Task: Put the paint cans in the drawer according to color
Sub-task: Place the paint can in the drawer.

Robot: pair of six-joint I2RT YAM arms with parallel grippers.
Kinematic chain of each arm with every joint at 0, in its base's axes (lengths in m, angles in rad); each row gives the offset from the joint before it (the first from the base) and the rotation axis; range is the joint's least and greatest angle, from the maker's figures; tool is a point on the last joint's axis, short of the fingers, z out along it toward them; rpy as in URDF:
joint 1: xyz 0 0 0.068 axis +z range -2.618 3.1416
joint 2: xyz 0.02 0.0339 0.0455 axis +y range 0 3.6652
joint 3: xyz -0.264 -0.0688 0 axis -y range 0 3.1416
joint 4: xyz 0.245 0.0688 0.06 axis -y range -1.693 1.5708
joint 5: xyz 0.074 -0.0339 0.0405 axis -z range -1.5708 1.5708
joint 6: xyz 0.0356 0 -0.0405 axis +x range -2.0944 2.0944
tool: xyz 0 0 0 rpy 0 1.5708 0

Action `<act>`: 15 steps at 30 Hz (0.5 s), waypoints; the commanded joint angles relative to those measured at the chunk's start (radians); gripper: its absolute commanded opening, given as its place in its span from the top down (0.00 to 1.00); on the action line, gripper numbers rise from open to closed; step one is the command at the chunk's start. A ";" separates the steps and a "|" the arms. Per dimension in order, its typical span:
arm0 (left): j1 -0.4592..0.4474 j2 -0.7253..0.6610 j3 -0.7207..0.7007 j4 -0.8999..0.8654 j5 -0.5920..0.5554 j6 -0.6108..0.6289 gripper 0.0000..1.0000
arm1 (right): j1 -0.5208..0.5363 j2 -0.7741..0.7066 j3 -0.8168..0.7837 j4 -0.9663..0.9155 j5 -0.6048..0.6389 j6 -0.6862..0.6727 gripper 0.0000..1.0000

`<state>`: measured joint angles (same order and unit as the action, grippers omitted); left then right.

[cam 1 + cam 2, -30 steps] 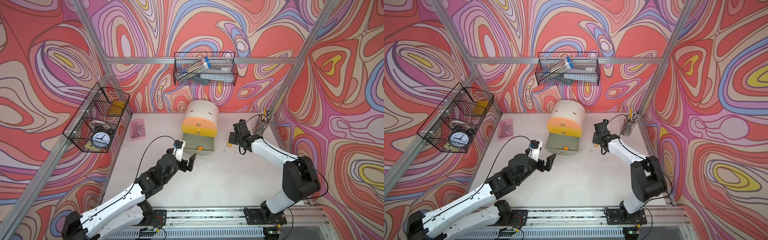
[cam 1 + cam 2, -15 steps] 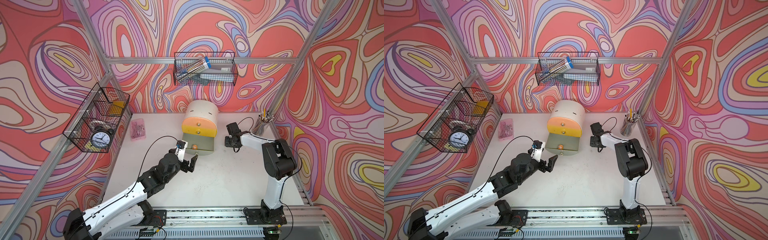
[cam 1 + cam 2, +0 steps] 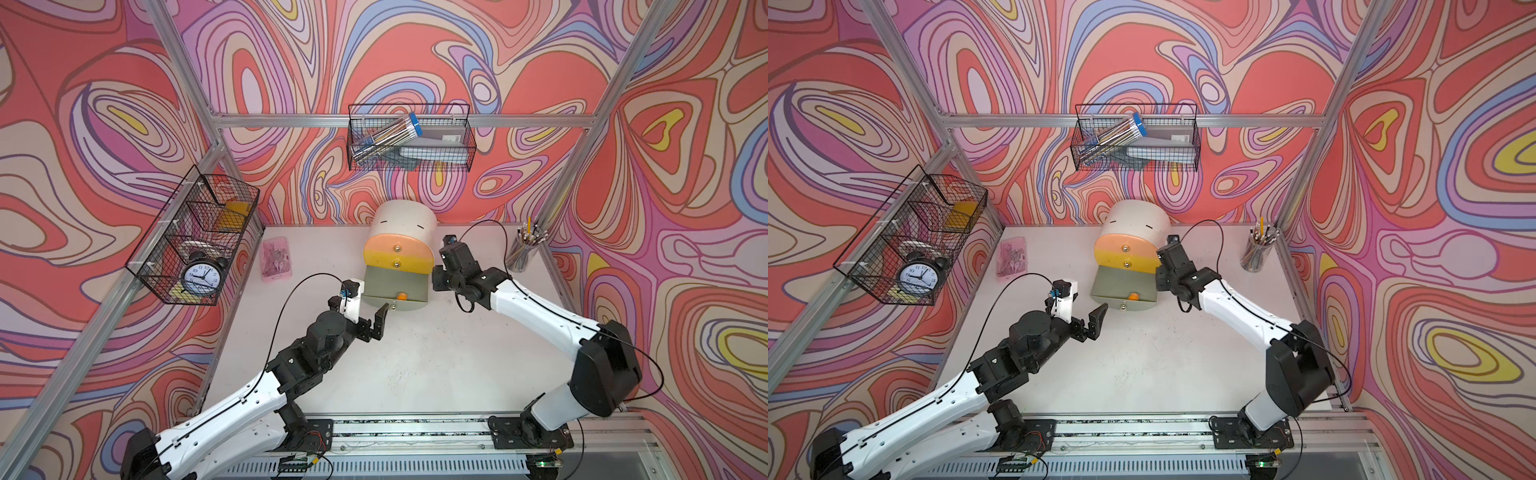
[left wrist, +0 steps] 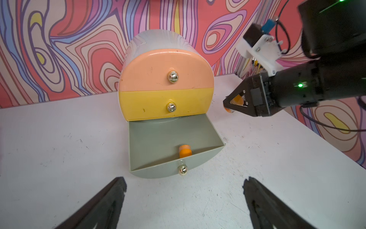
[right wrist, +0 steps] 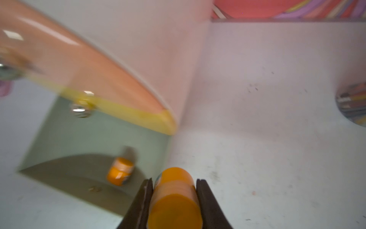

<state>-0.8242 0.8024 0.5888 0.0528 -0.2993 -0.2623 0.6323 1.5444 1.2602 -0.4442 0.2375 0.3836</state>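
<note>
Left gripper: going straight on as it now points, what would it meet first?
Most likely the round gold knob on the pulled-out grey-green drawer front, centred ahead of the open left gripper; depth unclear.

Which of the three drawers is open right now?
The grey-green bottom drawer: pulled out, with an orange can inside; the peach drawer and yellow drawer are shut.

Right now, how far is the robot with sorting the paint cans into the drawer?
Done: one orange can lies in the open grey-green drawer. In hand: the right gripper grips a second orange can beside the chest. Left: dropping it in. The left gripper is open and empty; the peach drawer and yellow drawer are shut; no other cans show.
</note>
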 commanded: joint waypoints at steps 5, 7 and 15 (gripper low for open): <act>-0.001 0.043 -0.010 0.021 -0.086 -0.041 0.01 | 0.099 0.155 0.098 0.092 -0.065 0.050 0.72; -0.002 0.054 -0.013 -0.003 -0.157 -0.101 0.01 | 0.112 0.215 0.128 0.105 -0.067 0.049 0.71; -0.001 0.051 -0.152 0.099 -0.146 -0.209 0.06 | 0.129 0.319 0.170 0.119 -0.063 0.047 0.49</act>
<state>-0.8242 0.8562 0.4747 0.0906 -0.4747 -0.4385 0.7567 1.8797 1.3895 -0.3382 0.1673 0.4297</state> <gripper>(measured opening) 0.971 0.502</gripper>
